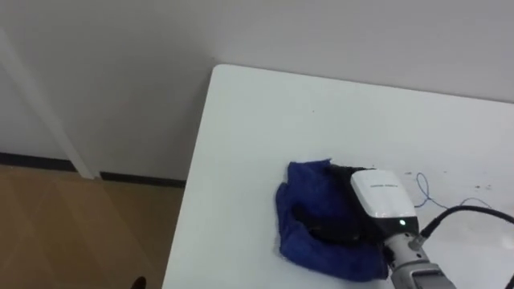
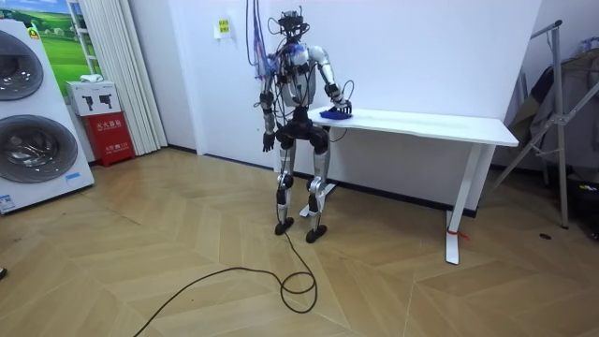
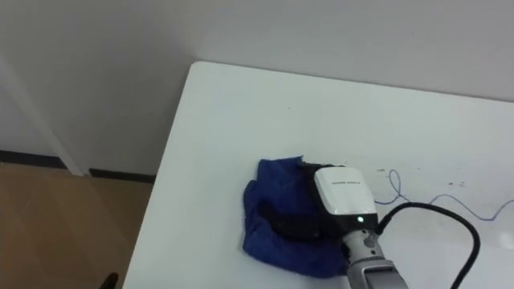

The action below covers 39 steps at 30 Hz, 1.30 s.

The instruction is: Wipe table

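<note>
A crumpled blue cloth [image 1: 309,201] lies on the white table [image 1: 265,120] near its left edge. My right hand [image 1: 384,197] comes in from the lower right and rests on top of the cloth. Its dark fingers are still open and the thumb lies stretched out over the cloth. The same cloth [image 3: 277,201] and hand [image 3: 344,195] sit a little further left in the right eye view. In the room view I stand at the table's [image 2: 421,123] left end, with my left hand [image 2: 268,142] hanging at my side.
Thin blue scribbled lines [image 1: 424,189] mark the tabletop right of the cloth. The white wall runs behind the table, and wood floor [image 1: 72,233] lies past its left edge. Washing machines [image 2: 33,122] and a red box [image 2: 109,136] stand at the room view's left.
</note>
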Tool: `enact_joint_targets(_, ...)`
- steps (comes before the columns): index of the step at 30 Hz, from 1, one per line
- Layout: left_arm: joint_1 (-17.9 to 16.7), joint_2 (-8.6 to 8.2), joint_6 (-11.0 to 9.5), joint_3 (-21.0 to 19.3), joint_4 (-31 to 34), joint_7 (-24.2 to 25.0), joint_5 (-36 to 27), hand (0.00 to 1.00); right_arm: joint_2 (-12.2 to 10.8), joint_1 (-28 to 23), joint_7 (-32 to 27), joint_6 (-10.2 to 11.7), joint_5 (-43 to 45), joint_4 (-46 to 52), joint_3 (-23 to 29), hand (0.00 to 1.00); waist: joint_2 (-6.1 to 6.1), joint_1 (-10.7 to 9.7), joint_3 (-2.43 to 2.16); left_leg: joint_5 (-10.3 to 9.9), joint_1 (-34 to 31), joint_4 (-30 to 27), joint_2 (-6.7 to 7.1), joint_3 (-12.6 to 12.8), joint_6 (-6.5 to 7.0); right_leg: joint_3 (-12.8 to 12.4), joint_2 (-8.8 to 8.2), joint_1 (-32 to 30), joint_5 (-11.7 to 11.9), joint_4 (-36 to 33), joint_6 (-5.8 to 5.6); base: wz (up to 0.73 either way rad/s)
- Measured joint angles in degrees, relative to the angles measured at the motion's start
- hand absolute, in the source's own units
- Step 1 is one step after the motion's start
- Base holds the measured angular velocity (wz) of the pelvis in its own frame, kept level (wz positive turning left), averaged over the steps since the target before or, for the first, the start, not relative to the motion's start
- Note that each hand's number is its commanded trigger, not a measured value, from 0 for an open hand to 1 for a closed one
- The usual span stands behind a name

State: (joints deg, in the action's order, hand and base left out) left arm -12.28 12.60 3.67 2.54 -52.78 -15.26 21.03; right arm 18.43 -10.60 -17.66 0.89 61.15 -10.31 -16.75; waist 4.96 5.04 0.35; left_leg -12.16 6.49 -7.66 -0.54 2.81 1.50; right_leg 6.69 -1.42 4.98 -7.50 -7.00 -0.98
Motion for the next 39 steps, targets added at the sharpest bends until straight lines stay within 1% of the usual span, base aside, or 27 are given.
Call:
enact_joint_targets(1,-0.09,0.0,0.07,-0.03,-0.01,0.0,0.66,0.0,-0.03,-0.11,-0.31,0.77,-0.01,0.23,-0.1,1.0,0.02,0.02,-0.01,-0.02,0.07,-0.02,0.07,-0.12,0.02,0.2,-0.02,0.03,0.0,-0.25,0.0,0.04)
enact_joint_targets(2,-0.14,0.01,0.13,-0.05,-0.01,-0.01,1.38,0.0,-0.11,-0.16,-0.59,1.02,-0.02,0.24,-0.16,1.0,0.02,0.06,-0.01,-0.02,0.1,-0.07,0.11,-0.18,0.03,0.43,-0.03,0.02,0.0,-0.46,0.0,0.08)
enact_joint_targets(4,-0.19,0.01,0.31,-0.04,0.0,-0.01,2.51,0.0,-0.24,-0.24,-1.5,1.05,-0.06,0.23,-0.66,1.0,0.13,0.15,-0.09,-0.02,0.17,-0.17,0.22,-0.36,0.05,1.26,-0.21,0.16,0.0,-1.0,0.0,0.06)
enact_joint_targets(9,-0.37,0.01,0.77,-0.2,0.0,0.0,3.26,0.0,-0.26,-0.11,-2.99,0.76,-0.05,-1.03,-0.62,1.0,0.31,0.23,-0.2,-0.14,0.26,-0.99,0.39,-0.45,0.3,1.34,-0.44,0.65,0.01,-1.28,0.0,0.01)
enact_joint_targets(13,-0.81,-0.01,0.8,-0.58,0.0,0.0,3.26,0.0,-0.26,-0.09,-3.11,0.77,-0.06,-1.89,-0.62,1.0,0.75,0.22,-0.46,-0.2,0.96,-0.95,0.38,-0.43,0.39,1.37,-0.42,1.03,0.01,-1.71,0.0,0.0)
enact_joint_targets(20,-0.96,-0.02,0.8,-0.82,0.0,0.0,3.26,0.0,-0.26,0.37,-3.13,0.81,-0.12,-2.2,-0.5,1.0,0.92,0.17,-0.49,-0.28,1.27,-0.95,0.39,-0.35,0.52,1.38,-0.51,1.21,0.02,-1.75,-0.02,0.0)
enact_joint_targets(25,-0.91,-0.02,0.91,-1.18,-0.01,0.0,3.24,0.0,-0.25,0.54,-2.72,0.83,-4.55,-3.0,-0.54,1.0,0.93,0.21,-0.45,-0.28,1.16,-0.86,0.41,-0.47,0.52,1.97,-0.49,1.23,0.02,-1.66,-0.02,0.01)
enact_joint_targets(26,-0.93,-0.09,1.1,-1.04,-0.07,-0.04,3.18,0.0,-0.29,0.63,-2.25,0.72,-7.07,-3.29,-0.69,1.0,0.93,0.21,-0.44,-0.28,1.19,-0.92,0.4,-0.52,0.52,2.01,-0.49,1.38,0.02,-1.65,-0.02,0.05)
enact_joint_targets(27,-0.85,-0.37,1.17,-0.99,-0.41,-0.4,2.79,0.0,-0.71,0.85,-1.62,0.27,-9.76,-3.79,-0.78,1.0,0.87,0.47,-0.42,-0.28,1.34,-0.91,0.35,-0.49,0.51,2.25,-0.48,1.6,0.02,-1.65,-0.02,0.0)
enact_joint_targets(28,-0.74,-0.7,1.36,-0.49,-0.91,-0.91,2.07,0.0,-1.74,1.54,-0.91,-0.27,-12.04,-4.57,-1.07,1.0,0.73,0.64,-0.34,-0.3,1.61,-0.88,0.33,-0.45,0.47,2.17,-0.41,1.74,0.02,-1.64,-0.02,-0.06)
enact_joint_targets(29,-0.61,-0.96,1.43,-0.35,-1.13,-0.99,2.04,0.0,-2.36,1.76,-0.63,-0.89,-12.83,-4.69,-1.12,1.0,0.61,0.93,-0.28,-0.39,1.74,-0.85,0.29,-0.35,0.4,2.08,-0.37,1.76,0.02,-1.64,-0.02,-0.18)
enact_joint_targets(30,-0.57,-1.63,1.61,-0.26,-1.15,-1.57,2.13,0.0,-3.67,2.24,0.01,-1.97,-14.34,-4.75,-0.98,1.0,0.5,1.45,-0.23,-0.5,1.85,-0.92,0.21,0.05,0.33,1.96,-0.27,1.72,0.02,-1.63,-0.02,-0.23)
enact_joint_targets(31,-0.52,-2.36,2.09,-0.23,-1.14,-2.26,2.22,0.0,-4.73,3.34,1.39,-3.35,-15.55,-4.74,-0.81,1.0,0.4,1.74,-0.2,-0.51,1.85,-0.92,0.08,0.41,0.3,1.82,-0.22,1.56,0.02,-1.67,-0.01,-0.22)
enact_joint_targets(32,-0.41,-2.68,2.35,-0.19,-1.15,-2.41,2.14,0.0,-5.23,4.19,2.21,-4.07,-16.46,-4.75,-0.87,1.0,0.32,1.94,-0.15,-0.5,1.83,-0.93,-0.04,0.7,0.28,1.8,-0.19,1.39,0.04,-1.75,0.02,-0.25)
enact_joint_targets(33,-0.16,-3.29,2.63,-0.13,-1.21,-2.54,2.07,0.0,-6.14,6.23,3.95,-5.38,-17.99,-5.25,-0.84,1.0,0.05,2.76,0.02,-0.49,1.74,-0.94,-0.18,1.41,0.19,1.77,-0.12,0.96,0.18,-1.85,0.24,-0.22)
enact_joint_targets(34,0.04,-3.6,2.88,-0.13,-1.24,-2.58,2.09,0.0,-6.63,7.39,4.65,-5.94,-18.72,-5.89,-0.85,1.0,-0.09,3.13,0.12,-0.47,1.63,-0.97,-0.25,1.54,0.16,1.76,-0.08,0.85,0.28,-1.81,0.39,-0.14)
enact_joint_targets(35,0.23,-4.12,3.51,-0.12,-1.22,-2.66,2.1,0.0,-7.26,10.24,5.29,-5.98,-20.31,-8.61,-0.9,1.0,-0.24,3.33,0.25,-0.44,1.56,-0.98,-0.26,1.48,0.12,1.85,-0.1,0.8,0.31,-1.87,0.42,0.0)
enact_joint_targets(36,-0.13,-4.47,3.82,-0.1,-1.11,-2.73,2.12,0.0,-7.33,13.34,5.46,-5.47,-22.77,-12.58,-0.79,1.0,-0.5,3.39,0.38,-0.43,1.65,-0.98,-0.13,1.51,0.11,1.85,-0.08,0.83,0.32,-1.88,0.43,0.05)
enact_joint_targets(37,-0.26,-4.59,4.02,-0.11,-1.06,-2.81,2.12,0.0,-7.3,14.73,5.41,-5.03,-24.53,-14.45,-0.57,1.0,-0.56,3.42,0.42,-0.42,1.65,-0.99,-0.09,1.41,0.1,1.85,-0.08,0.87,0.31,-1.86,0.43,0.09)
enact_joint_targets(38,-1.11,-4.66,4.44,-0.35,-0.99,-2.91,2.18,0.0,-7.27,17.16,5.39,-4.24,-28.16,-18.14,0.58,1.0,-0.55,3.46,0.4,-0.37,1.29,-1.0,-0.07,0.93,0.1,2.19,-0.17,0.74,0.31,-1.86,0.43,0.21)
enact_joint_targets(39,-2.02,-4.66,4.8,-1.24,0.1,-2.88,2.18,0.0,-6.97,18.75,5.34,-3.94,-31.94,-20.78,2.16,1.0,-0.33,3.4,0.4,-0.2,0.71,-1.05,-0.1,0.18,0.11,3.05,-0.38,0.45,0.31,-1.79,0.43,0.34)
